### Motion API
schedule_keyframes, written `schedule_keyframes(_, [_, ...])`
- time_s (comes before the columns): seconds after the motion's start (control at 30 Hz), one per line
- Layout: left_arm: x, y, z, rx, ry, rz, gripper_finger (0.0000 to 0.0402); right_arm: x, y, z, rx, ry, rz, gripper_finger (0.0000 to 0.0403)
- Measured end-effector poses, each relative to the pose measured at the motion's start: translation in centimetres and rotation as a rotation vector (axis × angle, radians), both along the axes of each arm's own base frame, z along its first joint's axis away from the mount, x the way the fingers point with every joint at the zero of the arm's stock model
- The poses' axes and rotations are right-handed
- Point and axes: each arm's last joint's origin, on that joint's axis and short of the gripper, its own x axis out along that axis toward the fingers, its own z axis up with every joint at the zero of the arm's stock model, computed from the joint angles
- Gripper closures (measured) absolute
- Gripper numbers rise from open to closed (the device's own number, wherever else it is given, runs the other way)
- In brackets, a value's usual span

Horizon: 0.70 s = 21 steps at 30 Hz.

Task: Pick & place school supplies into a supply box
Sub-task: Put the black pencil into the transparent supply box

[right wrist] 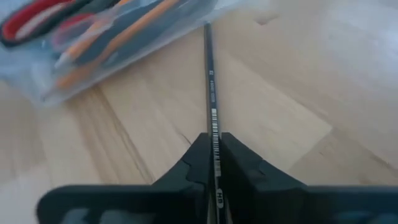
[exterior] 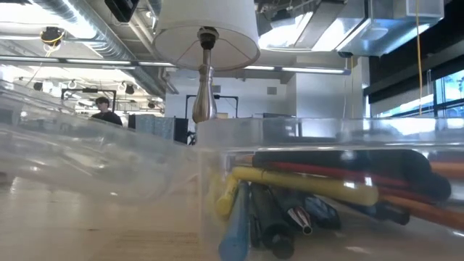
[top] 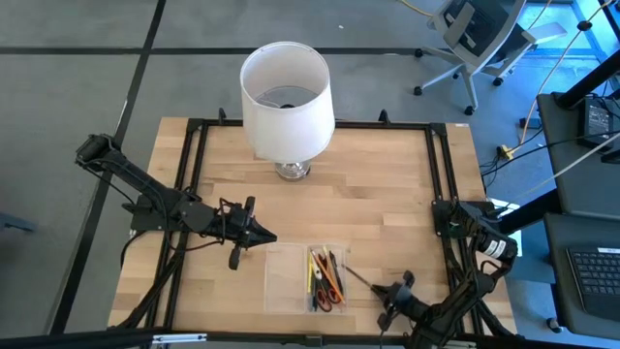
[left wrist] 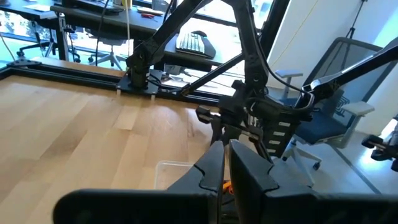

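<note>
The clear supply box [top: 283, 276] lies near the table's front edge. Pens, pencils and red-handled scissors [top: 326, 278] lie in its right half, and the low view shows them close up [exterior: 304, 185]. To the right of the box, my right gripper [top: 376, 288] is shut on a thin dark pencil [top: 356, 276] that points toward the box. My left gripper [top: 263, 236] hovers shut just left of the box's far left corner, with nothing in it. My right gripper pinches the dark pencil [right wrist: 214, 127] between its two fingers, on the pencil's near right end. The fingers slant down from the table's near right and lie along the pencil. Its free end [right wrist: 207, 30] reaches the box's wall; whether it rests on the table I cannot tell.
A large white lampshade on a metal stand [top: 286, 97] stands at the table's far middle. A black rail frame [top: 446, 184] runs around the table. Bare wood lies between the lamp and the box.
</note>
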Motion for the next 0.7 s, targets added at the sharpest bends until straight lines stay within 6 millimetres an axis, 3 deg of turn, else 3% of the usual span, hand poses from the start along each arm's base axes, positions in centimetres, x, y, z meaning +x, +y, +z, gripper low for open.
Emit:
schedule_keyframes(0.3, [0.0, 0.0, 0.0, 0.002, 0.0, 0.0, 0.0384, -0.1, -0.2, 0.1, 0.042, -0.013, -0.057, 0.0377])
schedule_keyframes(0.7, [0.0, 0.0, 0.0, 0.017, -0.002, -0.003, 0.0384, -0.3, -0.3, 1.2, -0.044, 0.089, -0.083, 0.0378])
